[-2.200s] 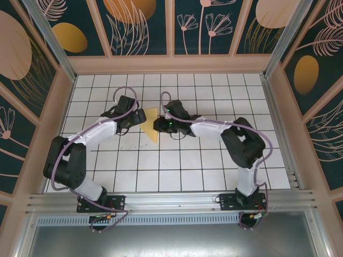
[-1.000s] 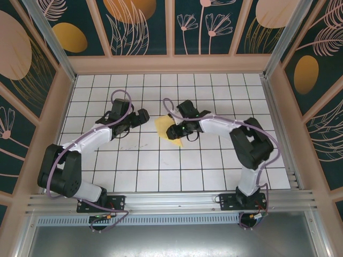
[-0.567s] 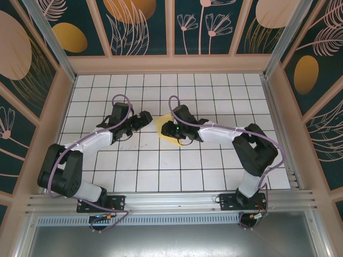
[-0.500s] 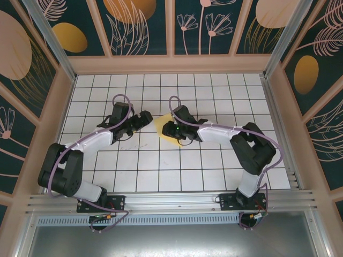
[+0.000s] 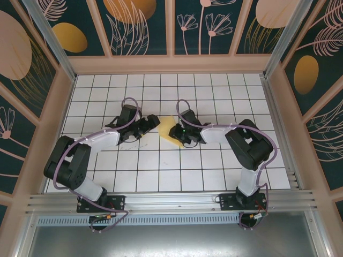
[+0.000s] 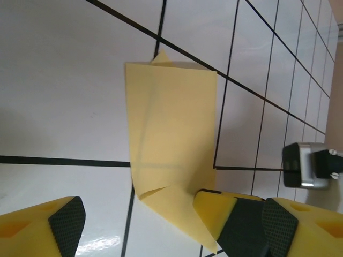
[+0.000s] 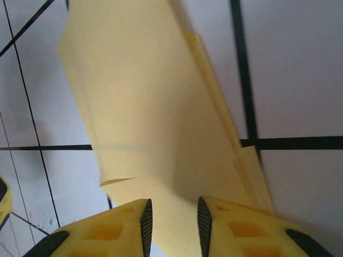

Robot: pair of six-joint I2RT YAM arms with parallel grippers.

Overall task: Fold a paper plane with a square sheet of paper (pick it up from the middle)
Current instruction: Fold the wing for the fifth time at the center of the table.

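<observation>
- Currently, the sheet of paper (image 5: 169, 130) lies flat on the tiled table (image 5: 161, 171), near the middle, between the two claws. It is folded into a narrow layered strip with one pointed end and is not yet a plane.
- The right claw (image 7: 171, 219) rests over the near end of the strip. Its jaws stand a narrow gap apart, and paper shows through the gap. We see no pinch on the paper and judge that the claw is only pressing it to the table.
- The left claw (image 5: 153, 123) stands wide open and holds nothing. In its wrist view a finger of the right claw overlaps a corner of the strip, and the left claw's own fingers show to either side of the strip.
- A second ago the left claw stood apart from the sheet, further left. It has since come in to the sheet's left edge, and the right arm has drawn the strip slightly rightward.
- We read this as the left arm returning for the next fold or crease while the right arm steadies the work. Most folds appear still to be made.
- We see no box, tray or bin. The sheet lies directly on the tiles, inside the patterned walls (image 5: 171, 32) around the table.
</observation>
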